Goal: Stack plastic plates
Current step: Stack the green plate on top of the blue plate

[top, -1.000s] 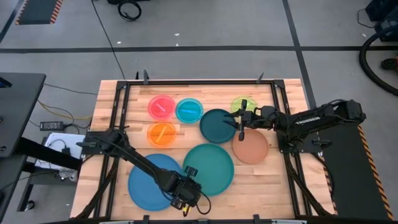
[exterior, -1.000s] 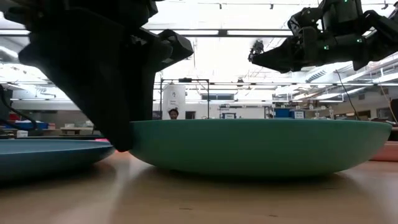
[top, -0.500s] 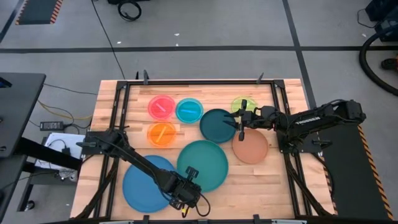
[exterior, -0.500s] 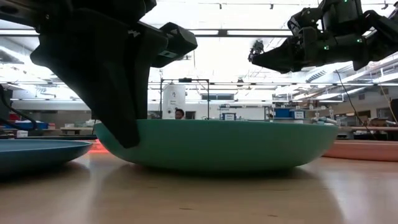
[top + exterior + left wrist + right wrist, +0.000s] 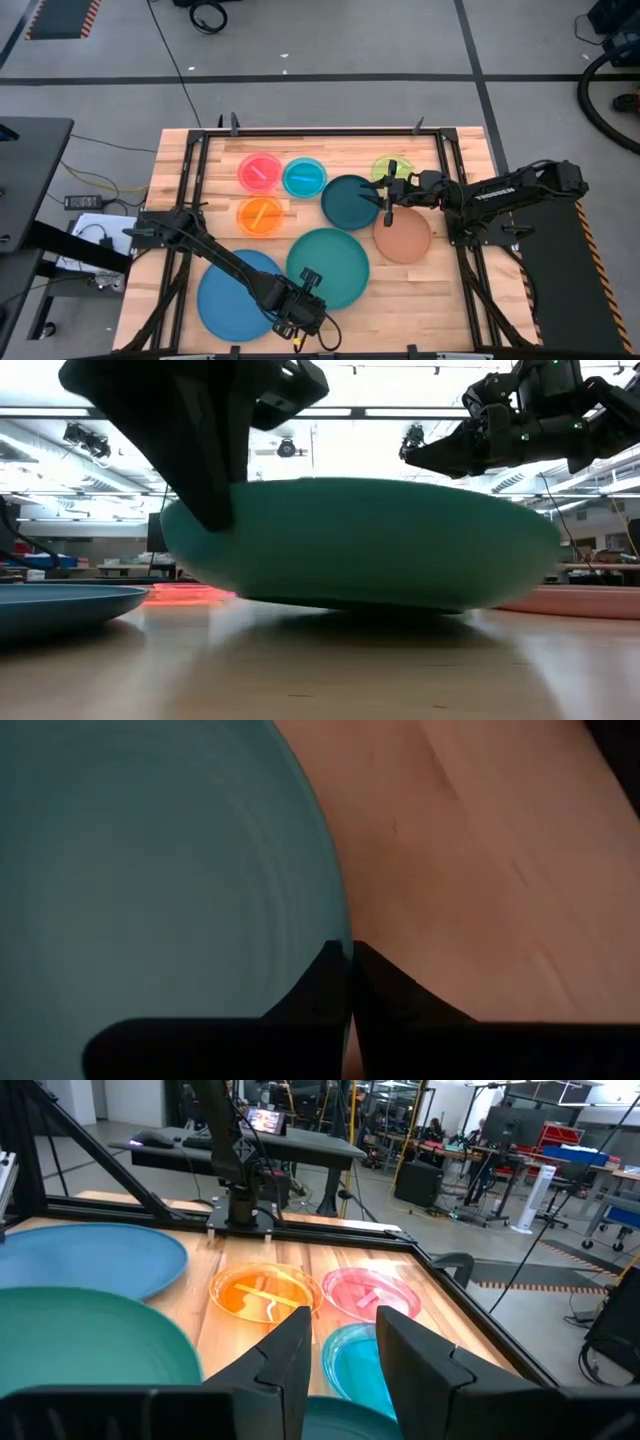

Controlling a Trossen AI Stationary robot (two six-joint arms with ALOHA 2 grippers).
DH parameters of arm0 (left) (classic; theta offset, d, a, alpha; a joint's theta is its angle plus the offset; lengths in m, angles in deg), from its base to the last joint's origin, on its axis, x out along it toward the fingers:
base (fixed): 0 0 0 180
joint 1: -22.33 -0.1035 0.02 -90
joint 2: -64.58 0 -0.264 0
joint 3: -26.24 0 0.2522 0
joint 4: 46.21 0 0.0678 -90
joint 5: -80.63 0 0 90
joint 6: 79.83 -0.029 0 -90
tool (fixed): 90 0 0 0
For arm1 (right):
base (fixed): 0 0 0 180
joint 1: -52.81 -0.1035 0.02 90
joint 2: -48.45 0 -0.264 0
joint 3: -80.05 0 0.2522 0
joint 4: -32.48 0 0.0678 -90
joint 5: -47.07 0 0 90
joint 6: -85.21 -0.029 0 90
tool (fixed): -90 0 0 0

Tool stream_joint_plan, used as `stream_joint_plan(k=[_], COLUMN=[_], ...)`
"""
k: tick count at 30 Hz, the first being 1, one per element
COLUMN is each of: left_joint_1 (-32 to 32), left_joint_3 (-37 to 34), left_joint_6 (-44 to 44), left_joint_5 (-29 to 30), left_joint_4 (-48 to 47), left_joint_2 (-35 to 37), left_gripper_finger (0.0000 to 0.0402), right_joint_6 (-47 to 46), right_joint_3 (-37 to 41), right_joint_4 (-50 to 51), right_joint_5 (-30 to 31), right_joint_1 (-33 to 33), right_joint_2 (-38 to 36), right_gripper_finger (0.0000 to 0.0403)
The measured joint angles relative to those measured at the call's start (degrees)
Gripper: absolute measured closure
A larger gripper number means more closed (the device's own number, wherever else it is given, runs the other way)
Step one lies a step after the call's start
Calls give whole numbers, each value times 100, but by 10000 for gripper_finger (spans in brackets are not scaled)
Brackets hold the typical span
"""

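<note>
My left gripper [image 5: 306,280] is shut on the large teal plate [image 5: 330,262] near the table's front middle; it also shows in the low view [image 5: 215,510]. The large blue plate [image 5: 232,298] lies flat to its left. My right gripper [image 5: 390,190] is open and empty, hovering above the dark teal plate [image 5: 348,200]. The terracotta plate [image 5: 405,238] lies beside that one. Small pink [image 5: 260,171], cyan [image 5: 303,177], orange [image 5: 259,215] and lime green [image 5: 385,167] plates lie flat at the back. My left gripper pinches the teal plate's rim [image 5: 335,935] at its near-left side, one finger over the inner face and one outside. The fingers [image 5: 205,470] come from above, pointing down. The plate is tilted: the held side is raised and the far-right side [image 5: 480,595] stays low by the table.
A black metal frame [image 5: 320,132] runs round the wooden table top. The right arm [image 5: 500,190] reaches in from the right edge. Bare wood [image 5: 430,300] lies at the front right.
My left gripper has dragged the teal plate a little toward the table's left edge, then gone up, tipping the plate's held side off the table. The blue plate has slid slightly left as well.
</note>
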Motion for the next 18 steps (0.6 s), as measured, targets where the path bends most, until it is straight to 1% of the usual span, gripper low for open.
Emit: stream_joint_plan(k=[4,11,14,18], left_joint_1=[0,82,153,326], left_joint_3=[268,960,1243,1553], left_joint_6=[57,442,835,1536], left_joint_5=[49,356,364,344], left_joint_4=[-446,-1406,-1982,-2488], left_joint_2=[0,0,0,1], left_gripper_finger=[391,391,391,391], right_joint_6=[0,15,13,22], right_joint_3=[0,0,0,0], right_joint_4=[32,7,7,0], right_joint_5=[0,2,2,4], right_joint_1=[1,0,1,1], right_joint_2=[0,0,0,0], right_gripper_finger=[278,278,278,278])
